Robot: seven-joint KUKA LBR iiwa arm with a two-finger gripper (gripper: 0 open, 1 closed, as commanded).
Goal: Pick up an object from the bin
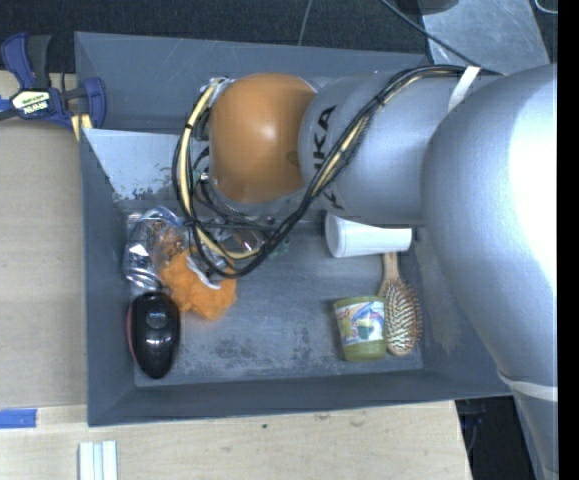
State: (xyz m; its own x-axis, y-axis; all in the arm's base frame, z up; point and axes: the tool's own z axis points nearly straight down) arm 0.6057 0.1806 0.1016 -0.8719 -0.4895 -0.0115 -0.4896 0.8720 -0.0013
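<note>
The gripper [212, 251], under the arm's orange wrist cover [257, 136] in the grey bin's [269, 388] left half, hangs over an orange soft lump [199, 293] and a crinkled clear packet [149, 243]. Whether it is wide or narrow cannot be told. A black mouse [154, 334] lies just beside the lump.

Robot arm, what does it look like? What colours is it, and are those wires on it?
The arm is fat, round and shiny silver-grey, with black letters on its side. At its wrist sits a smooth orange dome cover. Yes, those are wires: black and yellow cables loop around the dome, and more run along the silver casing.
</note>
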